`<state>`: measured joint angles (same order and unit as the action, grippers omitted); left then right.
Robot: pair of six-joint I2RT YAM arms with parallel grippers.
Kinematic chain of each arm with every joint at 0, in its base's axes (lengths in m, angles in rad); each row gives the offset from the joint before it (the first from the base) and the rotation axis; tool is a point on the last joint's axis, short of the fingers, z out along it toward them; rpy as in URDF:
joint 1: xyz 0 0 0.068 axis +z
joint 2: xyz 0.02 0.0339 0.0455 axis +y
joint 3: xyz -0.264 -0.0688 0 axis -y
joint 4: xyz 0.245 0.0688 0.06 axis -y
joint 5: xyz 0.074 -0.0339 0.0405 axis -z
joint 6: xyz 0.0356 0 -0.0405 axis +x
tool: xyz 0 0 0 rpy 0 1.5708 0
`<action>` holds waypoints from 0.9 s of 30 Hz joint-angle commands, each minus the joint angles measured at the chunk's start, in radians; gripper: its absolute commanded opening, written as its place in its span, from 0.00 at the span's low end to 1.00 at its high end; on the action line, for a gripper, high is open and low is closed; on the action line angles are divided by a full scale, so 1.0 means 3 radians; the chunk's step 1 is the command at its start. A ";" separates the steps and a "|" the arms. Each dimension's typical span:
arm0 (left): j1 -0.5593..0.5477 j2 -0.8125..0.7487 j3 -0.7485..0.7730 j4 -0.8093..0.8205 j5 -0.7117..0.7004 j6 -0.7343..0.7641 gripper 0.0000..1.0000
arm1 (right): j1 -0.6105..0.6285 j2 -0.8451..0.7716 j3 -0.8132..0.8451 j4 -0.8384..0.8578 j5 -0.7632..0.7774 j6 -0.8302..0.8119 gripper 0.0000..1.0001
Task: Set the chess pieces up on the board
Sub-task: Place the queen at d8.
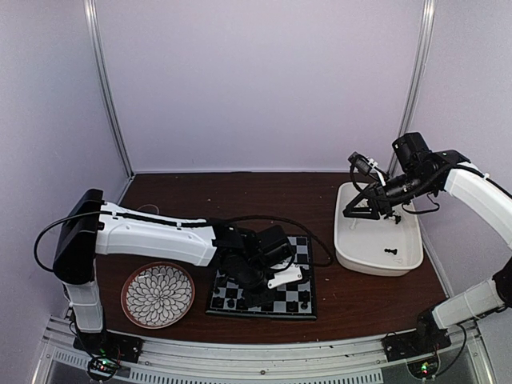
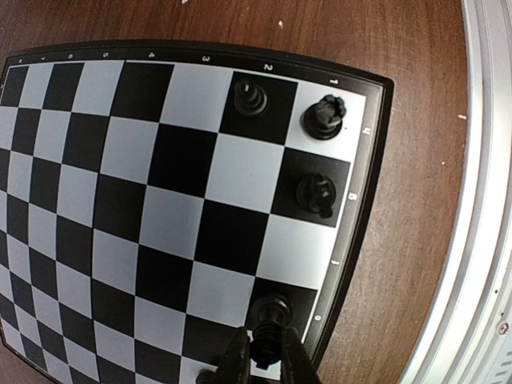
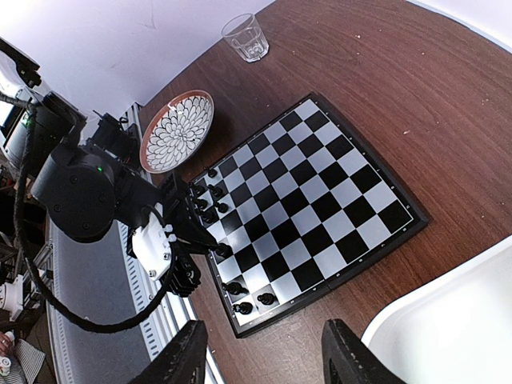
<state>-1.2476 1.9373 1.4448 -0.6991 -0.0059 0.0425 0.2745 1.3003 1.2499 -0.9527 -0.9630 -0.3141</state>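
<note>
Left arm (image 1: 152, 232) lies low and stretched across the worktop (image 1: 240, 192) from its base, wrist tipped down over the board (image 1: 264, 314). Left fingers (image 2: 237, 362) are pinching a black piece (image 2: 270, 314) near its top, at a dark square in the edge row right beside the rim; can't tell if it's seated. Right arm (image 1: 472, 188) comes up from its base with the elbow high and folds back inward. Right fingers (image 3: 186, 360) are spread with nothing between them, hanging over the white tub (image 1: 376, 268). The board sits flat on the worktop in front of the left arm, between the flower-patterned plate (image 1: 158, 294) and the tub. The left wrist view alone shows the pinch, plus three more black pieces (image 2: 316, 194) standing on squares toward the same corner. The top view alone shows two loose black bits (image 1: 392, 251) on the tub floor. The right wrist view gives the whole board: pieces sit only along the edge rows nearest the left arm. It also shows a clear glass (image 3: 244, 36) at the far side of the worktop beyond the plate. The worktop is dark brown wood with an aluminium rail (image 1: 264, 356) along the near edge. Plain pale walls stand on three sides, with metal uprights (image 1: 108, 88) in the back corners.
</note>
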 commanded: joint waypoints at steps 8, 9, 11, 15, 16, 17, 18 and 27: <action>-0.0008 -0.0123 -0.0020 0.0037 0.0147 -0.0050 0.00 | -0.0015 -0.0024 -0.0050 0.0057 -0.0021 -0.0004 0.53; -0.0005 -0.0128 -0.0021 0.0037 0.0154 -0.0050 0.00 | -0.0015 -0.0028 -0.0050 0.0053 -0.0021 0.0001 0.53; -0.0006 -0.0132 -0.0025 0.0042 0.0158 -0.0050 0.00 | -0.0015 -0.0027 -0.0050 0.0056 -0.0021 0.0003 0.53; -0.0007 -0.0146 -0.0070 0.0074 0.0149 -0.0092 0.00 | -0.0014 -0.0024 -0.0059 0.0064 -0.0018 0.0001 0.53; -0.0005 -0.0148 -0.0087 0.0089 0.0134 -0.0095 0.00 | -0.0012 -0.0024 -0.0060 0.0067 -0.0017 0.0000 0.53; -0.0008 -0.0149 -0.0099 0.0097 0.0120 -0.0096 0.00 | -0.0015 -0.0024 -0.0060 0.0066 -0.0021 -0.0001 0.53; -0.0009 -0.0148 -0.0101 0.0098 0.0091 -0.0096 0.00 | -0.0015 -0.0020 -0.0056 0.0071 -0.0019 0.0000 0.53; -0.0009 -0.0126 -0.0097 0.0096 -0.0062 -0.0131 0.10 | -0.0015 -0.0032 -0.0060 0.0065 -0.0026 0.0009 0.54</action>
<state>-1.2476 1.9255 1.4277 -0.6956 -0.0051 0.0181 0.2745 1.3006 1.2369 -0.9463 -0.9638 -0.3107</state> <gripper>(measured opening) 0.102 0.534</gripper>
